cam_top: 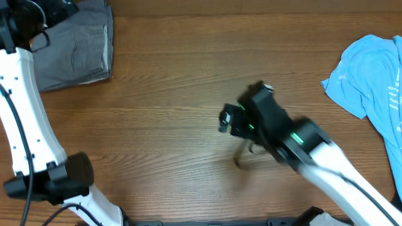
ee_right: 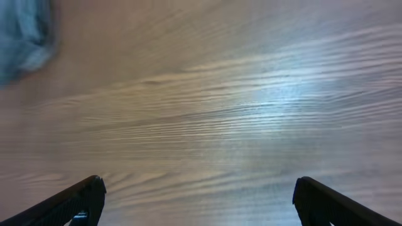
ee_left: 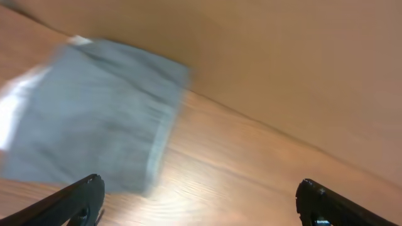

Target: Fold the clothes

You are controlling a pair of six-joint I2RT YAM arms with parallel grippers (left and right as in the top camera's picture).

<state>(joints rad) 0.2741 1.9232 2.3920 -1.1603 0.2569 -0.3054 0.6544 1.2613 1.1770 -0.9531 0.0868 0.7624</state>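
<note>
The mid-grey shorts (cam_top: pixel 75 47) lie folded at the table's far left corner and also show in the left wrist view (ee_left: pixel 94 125). A pale cloth edge (cam_top: pixel 94 80) peeks out under them; I cannot tell what it is. The light-blue T-shirt (cam_top: pixel 377 81) lies crumpled at the right edge, and a blurred bit of the grey shorts shows in the right wrist view (ee_right: pixel 22 37). My left gripper (ee_left: pixel 201 201) is open and empty, above the table just beside the shorts (cam_top: pixel 34 19). My right gripper (ee_right: pixel 198 201) is open and empty over bare wood mid-table (cam_top: pixel 233 122). Beige shorts are not plainly in view.
The wooden table (cam_top: pixel 188 75) spans the view. The left arm's white links (cam_top: pixel 31 138) run along the left side, and the right arm (cam_top: pixel 333 169) reaches in from the lower right.
</note>
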